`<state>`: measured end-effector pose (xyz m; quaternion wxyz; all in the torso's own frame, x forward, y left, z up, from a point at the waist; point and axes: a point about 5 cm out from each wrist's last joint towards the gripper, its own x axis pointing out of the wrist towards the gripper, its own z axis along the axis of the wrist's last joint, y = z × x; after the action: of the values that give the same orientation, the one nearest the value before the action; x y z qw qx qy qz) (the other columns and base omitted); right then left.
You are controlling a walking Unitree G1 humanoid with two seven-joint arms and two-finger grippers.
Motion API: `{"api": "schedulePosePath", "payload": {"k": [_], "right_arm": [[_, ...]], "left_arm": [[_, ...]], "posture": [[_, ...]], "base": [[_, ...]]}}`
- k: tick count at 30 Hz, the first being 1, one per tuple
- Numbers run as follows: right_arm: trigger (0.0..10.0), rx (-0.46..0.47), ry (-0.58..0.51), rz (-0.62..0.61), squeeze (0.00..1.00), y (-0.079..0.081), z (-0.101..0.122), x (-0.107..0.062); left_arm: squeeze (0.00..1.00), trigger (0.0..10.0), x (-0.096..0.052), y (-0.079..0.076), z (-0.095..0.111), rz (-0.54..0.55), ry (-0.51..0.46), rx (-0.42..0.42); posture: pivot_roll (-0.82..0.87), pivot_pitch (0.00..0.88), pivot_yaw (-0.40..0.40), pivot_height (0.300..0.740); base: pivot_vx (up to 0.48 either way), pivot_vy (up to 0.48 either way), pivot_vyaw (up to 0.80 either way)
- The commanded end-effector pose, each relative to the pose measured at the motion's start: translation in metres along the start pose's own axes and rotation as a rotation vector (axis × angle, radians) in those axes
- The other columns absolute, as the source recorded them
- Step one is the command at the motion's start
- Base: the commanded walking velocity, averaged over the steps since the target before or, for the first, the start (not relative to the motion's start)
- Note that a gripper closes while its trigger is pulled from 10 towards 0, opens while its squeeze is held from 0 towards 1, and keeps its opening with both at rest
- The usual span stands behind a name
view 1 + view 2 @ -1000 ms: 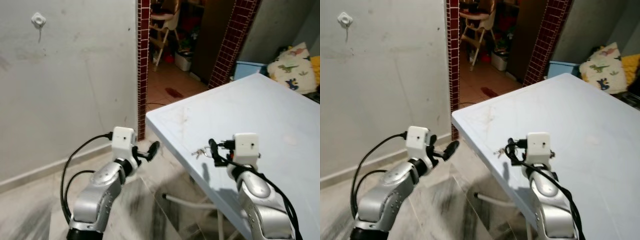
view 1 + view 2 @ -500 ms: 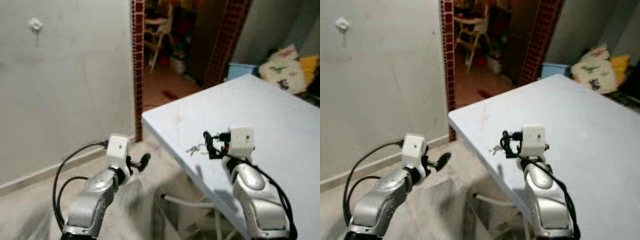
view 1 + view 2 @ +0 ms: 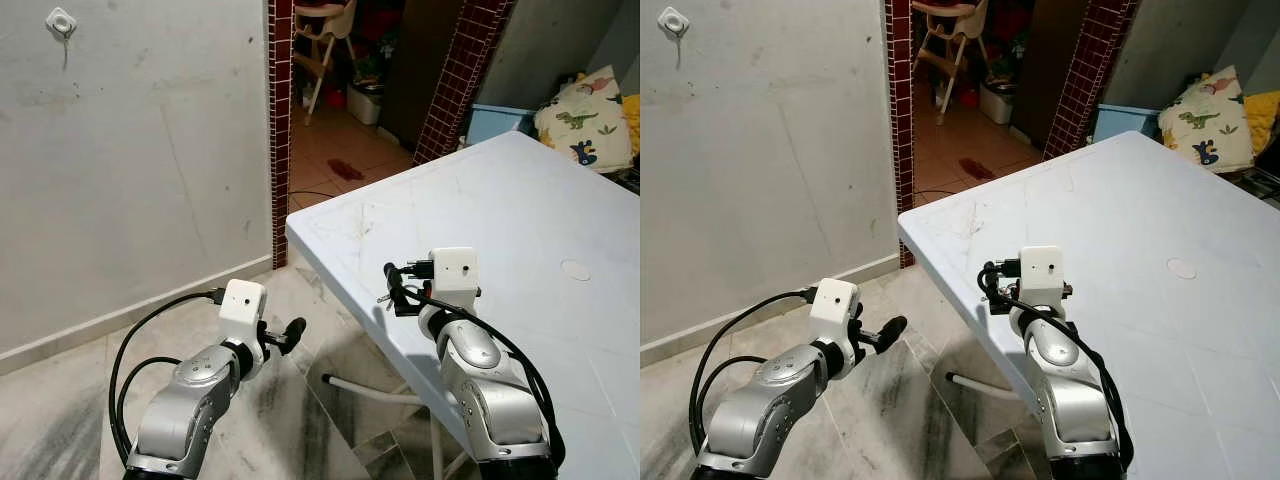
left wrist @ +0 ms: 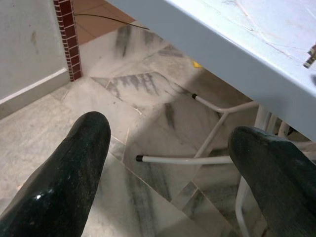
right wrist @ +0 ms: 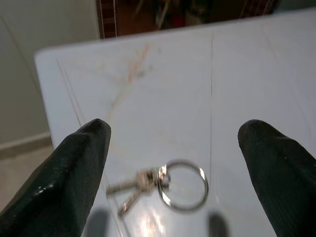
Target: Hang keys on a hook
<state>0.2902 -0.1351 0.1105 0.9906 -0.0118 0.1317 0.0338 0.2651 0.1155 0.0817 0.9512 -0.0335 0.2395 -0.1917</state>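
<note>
Keys [image 5: 148,183]: bright shiny metal on a polished ring, lying between the right gripper [image 5: 173,163] fingers, which are matt black, rubbery-looking. Table [image 3: 520,220] under them: smooth pale plastic, scuffed with faint reddish scratches. Below left gripper [image 4: 173,163]: glossy veined marble-look tile floor [image 4: 148,94], white painted metal tube legs [image 4: 187,159].

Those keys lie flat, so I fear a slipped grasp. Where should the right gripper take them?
Probably the round metal key ring, from straight above: it lies flat on the pale blue table, the small silver keys fanned beside it, between the open right gripper fingers.
</note>
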Motion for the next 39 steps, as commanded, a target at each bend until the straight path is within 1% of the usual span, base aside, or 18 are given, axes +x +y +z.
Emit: {"api": "schedulePosePath", "payload": {"k": [1, 9, 14, 18, 19, 20, 21, 22, 23, 24, 28, 29, 30, 31, 32, 34, 38, 39], "right_arm": [[10.0, -0.010, 0.040, -0.022, 0.00, -0.008, -0.002, -0.005], [10.0, -0.008, 0.110, 0.004, 0.00, -0.006, -0.019, -0.019], [10.0, -0.026, 0.122, -0.009, 0.00, -0.004, -0.025, -0.017], [10.0, -0.033, 0.099, -0.012, 0.00, -0.001, -0.020, -0.007], [6.0, -0.024, 0.090, -0.006, 0.00, 0.003, -0.017, -0.004], [6.0, -0.020, 0.088, -0.005, 0.00, 0.004, -0.016, -0.003], [2.3, -0.020, 0.088, -0.003, 0.00, 0.007, -0.016, 0.000], [2.3, -0.022, 0.090, -0.002, 0.00, 0.008, -0.015, 0.002], [1.6, -0.019, 0.090, 0.001, 0.00, 0.011, -0.015, 0.005], [0.0, -0.004, 0.097, -0.001, 0.00, 0.015, -0.015, 0.009], [0.0, 0.054, 0.137, -0.054, 0.00, 0.017, -0.019, 0.018], [0.8, 0.071, 0.153, -0.076, 0.00, 0.017, -0.021, 0.020], [0.8, 0.071, 0.153, -0.076, 0.00, 0.017, -0.021, 0.020], [4.3, 0.072, 0.176, -0.117, 0.00, 0.014, -0.023, 0.023], [4.6, 0.083, 0.191, -0.139, 0.00, 0.012, -0.025, 0.024], [6.3, 0.109, 0.215, -0.183, 0.00, 0.009, -0.029, 0.026], [6.4, 0.138, 0.227, -0.207, 0.00, 0.009, -0.030, 0.031], [8.1, 0.154, 0.229, -0.209, 0.00, 0.011, -0.030, 0.033]], "left_arm": [[0.00, 10.0, -0.002, -0.003, 0.002, -0.012, -0.001, 0.015], [0.00, 10.0, -0.003, -0.006, 0.006, -0.022, -0.019, 0.022], [0.00, 10.0, -0.002, -0.008, 0.006, -0.023, -0.018, 0.022], [0.00, 10.0, -0.001, -0.008, 0.007, -0.023, -0.024, 0.022], [0.00, 10.0, -0.001, -0.008, 0.008, -0.021, -0.025, 0.021], [0.00, 10.0, -0.001, -0.008, 0.008, -0.021, -0.025, 0.021], [0.00, 10.0, -0.001, -0.009, 0.008, -0.021, -0.026, 0.021], [0.00, 10.0, -0.001, -0.009, 0.008, -0.020, -0.026, 0.021], [0.00, 10.0, -0.001, -0.009, 0.008, -0.021, -0.027, 0.021], [0.00, 10.0, -0.001, -0.010, 0.008, -0.020, -0.028, 0.022], [0.00, 10.0, -0.002, -0.007, 0.009, -0.009, -0.032, 0.024], [0.00, 10.0, -0.002, -0.006, 0.010, -0.005, -0.032, 0.024], [0.00, 10.0, -0.002, -0.006, 0.010, -0.005, -0.032, 0.024], [0.00, 10.0, -0.003, -0.005, 0.009, 0.003, -0.027, 0.033], [0.00, 10.0, -0.003, -0.005, 0.009, 0.004, -0.027, 0.034], [0.00, 10.0, -0.003, -0.005, 0.009, 0.005, -0.028, 0.033], [0.00, 10.0, -0.003, -0.006, 0.009, 0.003, -0.029, 0.031], [0.00, 10.0, -0.003, -0.006, 0.010, 0.002, -0.029, 0.031]], "posture": [[0.10, 0.000, -0.086, 0.740], [0.09, 0.000, -0.088, 0.740], [0.09, 0.000, -0.090, 0.740], [0.09, 0.000, -0.094, 0.740], [0.09, 0.000, -0.095, 0.740], [0.09, 0.000, -0.095, 0.740], [0.09, 0.000, -0.097, 0.740], [0.09, 0.000, -0.097, 0.740], [0.10, 0.000, -0.101, 0.740], [0.11, 0.000, -0.104, 0.740], [0.12, 0.000, -0.108, 0.740], [0.12, 0.000, -0.108, 0.740], [0.12, 0.000, -0.108, 0.740], [0.12, 0.000, -0.108, 0.740], [0.13, 0.000, -0.110, 0.740], [0.13, 0.000, -0.108, 0.740], [0.13, 0.000, -0.105, 0.740], [0.13, 0.000, -0.102, 0.740]], "base": [[0.000, 0.000, 0.00], [0.000, 0.000, 0.00], [0.000, 0.000, 0.00], [0.000, 0.000, 0.00], [0.000, 0.000, 0.00], [0.000, 0.000, 0.00], [0.000, 0.000, 0.00], [0.000, 0.000, 0.00], [0.000, 0.000, 0.00], [0.000, 0.000, 0.00], [0.000, 0.000, 0.00], [0.000, 0.000, 0.00], [0.000, 0.000, 0.00], [0.000, 0.000, 0.00], [0.000, 0.000, 0.00], [0.000, 0.000, 0.00], [0.000, 0.000, 0.00], [0.000, 0.000, 0.00]]}}
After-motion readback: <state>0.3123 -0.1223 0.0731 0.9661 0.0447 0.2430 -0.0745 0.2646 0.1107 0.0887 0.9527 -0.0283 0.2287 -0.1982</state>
